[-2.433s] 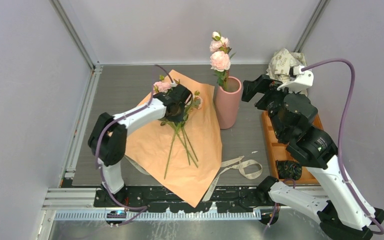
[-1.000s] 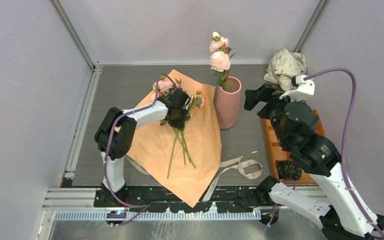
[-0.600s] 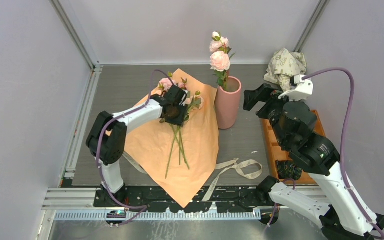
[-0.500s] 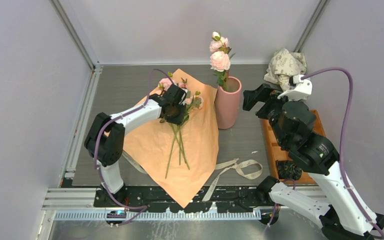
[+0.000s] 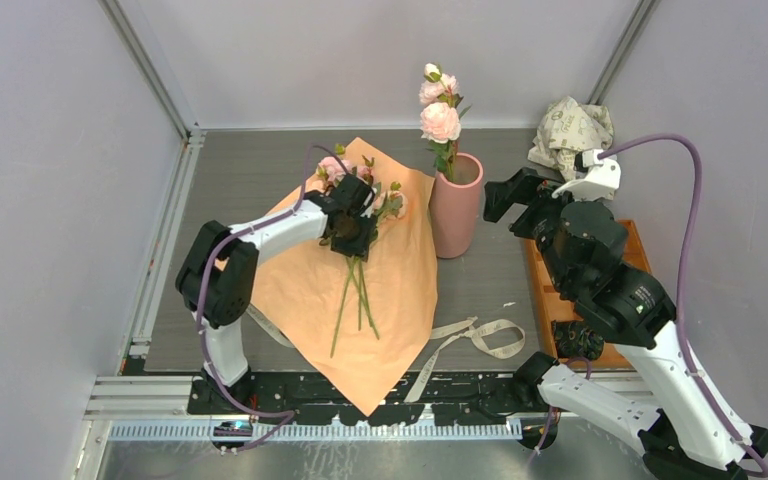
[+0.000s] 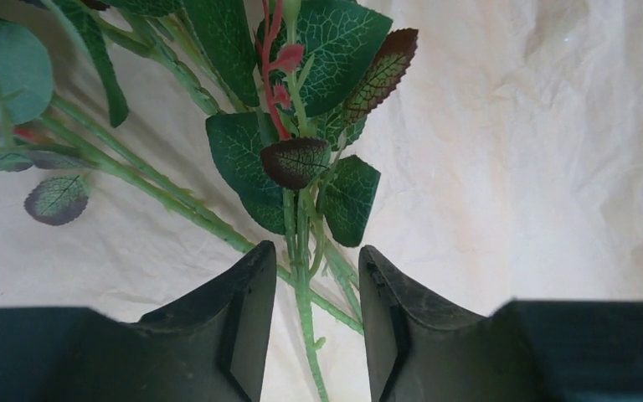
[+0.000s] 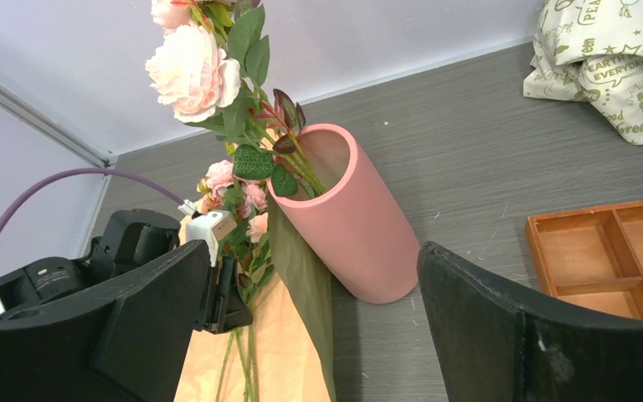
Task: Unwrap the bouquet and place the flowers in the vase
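The bouquet lies unwrapped: its orange wrapping paper (image 5: 390,300) is spread flat on the table, olive-green at its edge (image 7: 306,285). Loose flowers (image 5: 356,290) lie on it, pink blooms (image 5: 344,170) at the far end. My left gripper (image 5: 350,238) is low over their stems (image 6: 306,301), open, with stems between the fingers (image 6: 239,322) and gaps on both sides. The pink vase (image 5: 457,205) stands upright right of the paper and holds one stalk of flowers (image 5: 439,112). My right gripper (image 5: 508,195) hovers wide open just right of the vase (image 7: 360,226).
Crumpled cream printed paper (image 5: 572,125) sits in the back right corner. An orange compartment tray (image 5: 552,295) lies under my right arm. A beige ribbon (image 5: 480,335) trails off the paper's near right edge. Grey walls enclose the table.
My left gripper's jaws have widened around the stems, and the gripper shifted slightly. The stems and paper slid a little left. My right arm edged down.
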Controlling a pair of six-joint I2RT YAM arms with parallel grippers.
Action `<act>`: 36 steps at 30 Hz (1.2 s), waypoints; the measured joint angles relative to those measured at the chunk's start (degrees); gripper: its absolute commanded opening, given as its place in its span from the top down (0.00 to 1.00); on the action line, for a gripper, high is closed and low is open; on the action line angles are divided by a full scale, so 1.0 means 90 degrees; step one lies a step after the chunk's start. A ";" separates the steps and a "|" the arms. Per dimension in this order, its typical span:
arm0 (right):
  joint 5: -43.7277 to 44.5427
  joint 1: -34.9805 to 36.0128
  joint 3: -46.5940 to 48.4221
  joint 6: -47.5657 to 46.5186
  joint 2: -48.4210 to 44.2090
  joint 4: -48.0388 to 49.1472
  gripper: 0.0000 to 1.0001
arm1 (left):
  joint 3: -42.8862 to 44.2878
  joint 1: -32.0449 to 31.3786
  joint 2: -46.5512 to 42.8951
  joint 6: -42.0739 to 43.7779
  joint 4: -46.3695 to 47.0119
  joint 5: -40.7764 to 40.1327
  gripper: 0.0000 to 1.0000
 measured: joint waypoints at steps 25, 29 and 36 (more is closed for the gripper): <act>-0.0012 0.0000 -0.0036 0.0024 0.0102 0.0005 0.01 | 0.0209 0.0000 -0.2769 -0.0189 -0.0765 -0.0998 1.00; -0.0058 0.0000 -0.0075 0.0027 0.0112 0.0012 0.00 | 0.0211 0.0000 -0.4082 -0.0206 -0.0478 -0.0993 1.00; -0.0180 0.0000 -0.0243 0.0022 -0.0078 0.0107 0.01 | 0.0755 0.0000 -0.4998 -0.0214 0.1192 -0.0044 1.00</act>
